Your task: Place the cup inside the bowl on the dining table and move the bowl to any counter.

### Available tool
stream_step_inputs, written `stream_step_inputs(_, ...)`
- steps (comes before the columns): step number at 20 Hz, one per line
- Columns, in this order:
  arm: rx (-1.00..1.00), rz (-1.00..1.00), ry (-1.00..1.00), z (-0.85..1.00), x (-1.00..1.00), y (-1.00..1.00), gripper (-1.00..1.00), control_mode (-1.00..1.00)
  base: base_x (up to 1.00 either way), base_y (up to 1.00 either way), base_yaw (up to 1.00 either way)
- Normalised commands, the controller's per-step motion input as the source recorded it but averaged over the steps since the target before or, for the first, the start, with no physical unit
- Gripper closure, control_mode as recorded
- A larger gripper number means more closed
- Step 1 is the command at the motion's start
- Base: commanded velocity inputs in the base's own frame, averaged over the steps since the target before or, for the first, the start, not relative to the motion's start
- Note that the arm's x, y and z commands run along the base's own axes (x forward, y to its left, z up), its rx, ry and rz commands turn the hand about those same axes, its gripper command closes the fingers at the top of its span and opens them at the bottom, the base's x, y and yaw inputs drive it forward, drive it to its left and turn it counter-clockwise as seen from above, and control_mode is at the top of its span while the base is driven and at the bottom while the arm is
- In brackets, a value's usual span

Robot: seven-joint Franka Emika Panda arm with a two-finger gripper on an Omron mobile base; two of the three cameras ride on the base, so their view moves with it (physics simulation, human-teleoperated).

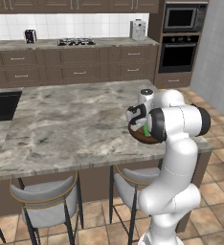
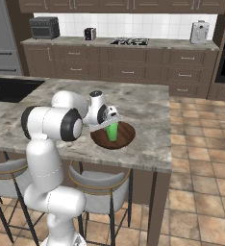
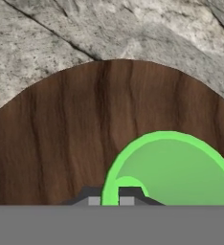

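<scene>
The dining table [image 2: 148, 108] is a broad island with a veined grey-beige marble top, and near its right end sits the bowl [image 2: 125, 138], a wide, shallow round of dark grained wood; the cup [image 2: 112, 131], a small, smooth, bright green tapered tumbler, stands upright inside it. The gripper [image 3: 110, 200] is nearly shut, pinching the cup's thin rim wall between its fingertips; the placing step appears all but complete. The next move likely calls for releasing the rim, withdrawing upward, then gripping the bowl's edge for transfer to the counter [image 2: 133, 45].
</scene>
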Motion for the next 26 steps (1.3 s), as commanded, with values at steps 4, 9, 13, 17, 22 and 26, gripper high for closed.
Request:
stream_step_inputs(4,0.0,0.0,0.0,0.0,0.0,0.0,-1.0,-1.0,0.0,0.0,0.0)
stream_step_inputs(9,0.0,0.0,0.0,0.0,0.0,0.0,-1.0,-1.0,0.0,0.0,0.0)
stream_step_inputs(13,0.0,0.0,0.0,0.0,0.0,0.0,-1.0,-1.0,0.0,0.0,0.0)
stream_step_inputs(17,0.0,0.0,0.0,0.07,0.0,0.0,-1.0,-1.0,0.0,0.0,0.0)
stream_step_inputs(22,0.0,0.0,0.0,0.21,0.0,0.0,-1.0,-1.0,0.0,0.0,0.0)
stream_step_inputs(26,0.0,0.0,0.0,0.29,0.0,0.0,-1.0,-1.0,0.0,0.0,0.0)
